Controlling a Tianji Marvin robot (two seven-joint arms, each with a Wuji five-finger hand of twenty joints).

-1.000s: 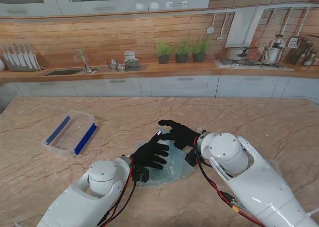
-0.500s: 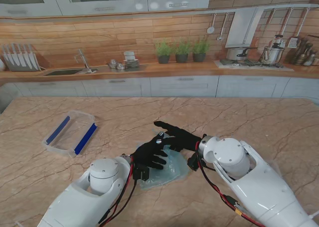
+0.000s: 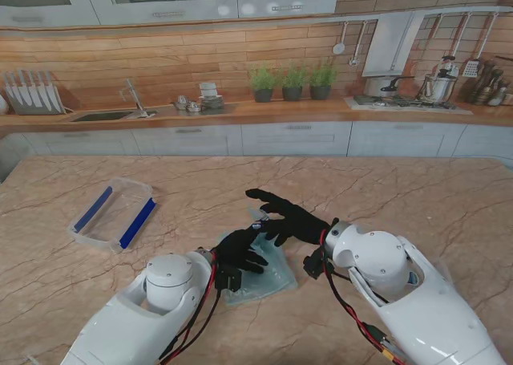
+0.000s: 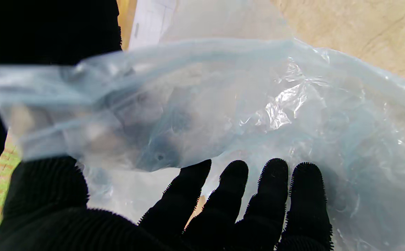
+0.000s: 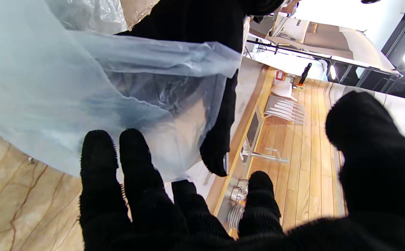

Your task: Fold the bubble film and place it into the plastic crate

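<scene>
The bubble film [image 3: 268, 270] lies crumpled on the marble table [image 3: 401, 196], well apart from the plastic crate [image 3: 114, 213] at ten o'clock. The left hand [image 3: 239, 249] is held above the table at its raised edge, fingers spread (gripping nothing I can see). The right hand [image 3: 290, 217], at one o'clock, lifts one edge; whether it pinches, I cannot tell.

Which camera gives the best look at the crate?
The stand view: the crate shows whole there, clear with blue strips, on the table to the left of both hands and apart from the film. The left wrist view shows no crate, and neither does the right wrist view, as far as I can tell.
</scene>
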